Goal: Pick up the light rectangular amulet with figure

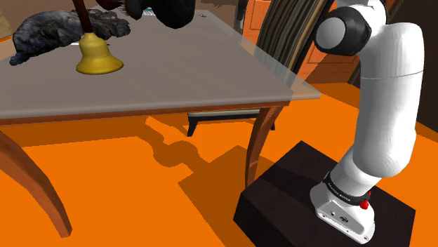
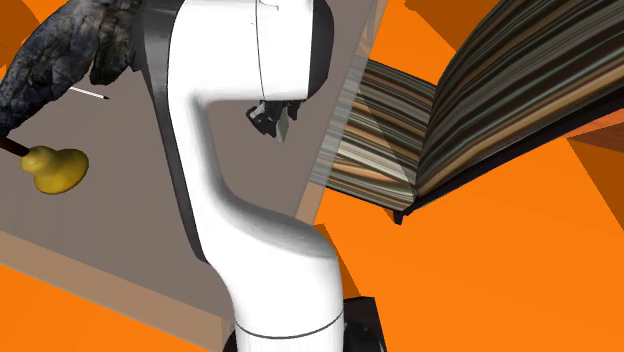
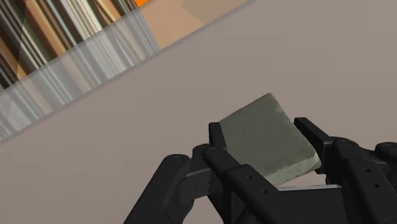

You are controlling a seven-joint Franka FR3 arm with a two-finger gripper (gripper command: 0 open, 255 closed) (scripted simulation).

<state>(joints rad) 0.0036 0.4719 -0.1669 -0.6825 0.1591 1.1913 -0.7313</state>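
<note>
We find the fingers (image 3: pixel 318 141) pinching the amulet (image 3: pixel 270 137). One finger presses on each of its opposite side edges, and the grey-green slab sits askew between them. Its far edge reaches a little past the fingertips. The broad face is turned up toward the wrist camera, and we can make out no figure on it from here.

We judge the grip runs across the narrower width because those two edges give flat, parallel faces for the pads. A thin slab lying flat also offers little else to take hold of.

Below the fingers lies the plain desk (image 3: pixel 127 146). A pale strip shows under the amulet's near edge, which suggests it is tilted or raised a little. We cannot tell whether it is fully clear of the surface.

Ahead of the fingers, past the desk's edge, stands a striped chair (image 3: pixel 57 51). In the second exterior view the white arm (image 2: pixel 240 200) bends over the desk. The yellow bell (image 2: pixel 55 168) and the dark feathered thing (image 2: pixel 50 60) are well apart from the fingers, so we think nothing crowds the grasp.

The pick looks nearly done to us. What it calls for next is a straight rise, with the pinch kept firm enough that the smooth slab does not pivot between the pads.
</note>
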